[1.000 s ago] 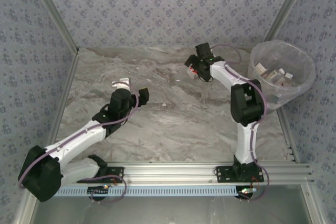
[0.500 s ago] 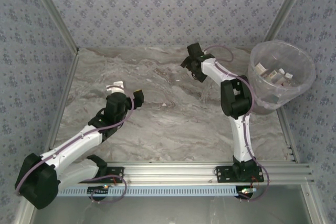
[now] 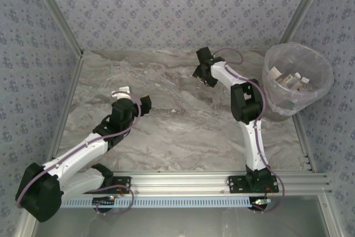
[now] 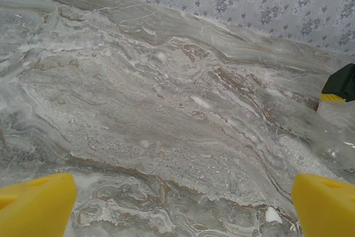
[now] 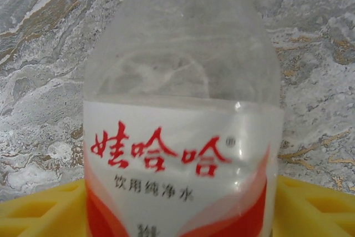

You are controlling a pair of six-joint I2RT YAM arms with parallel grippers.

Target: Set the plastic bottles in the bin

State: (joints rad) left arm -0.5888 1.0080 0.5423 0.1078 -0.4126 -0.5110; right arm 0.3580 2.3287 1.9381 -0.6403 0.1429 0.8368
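right wrist view: a clear bottle (image 5: 180, 81) with a red-and-white label sits over the desk (image 5: 44, 81) between the yellow fingers (image 5: 39, 209) of my right hand (image 5: 178, 209), one close on each side; i cannot tell whether they grip it. seen from the top, the bin (image 3: 324, 95) stands at the desk's far right, with some bottles (image 3: 288, 79) inside. my left hand (image 4: 177, 203) is spread wide, holding nothing.

A clear bottle (image 5: 183, 137) — white-and-red label, red lettering — rests on the marble, far centre. Other bottles (image 3: 288, 77) sit in the clear round bin (image 3: 280, 105) — upright, far right.
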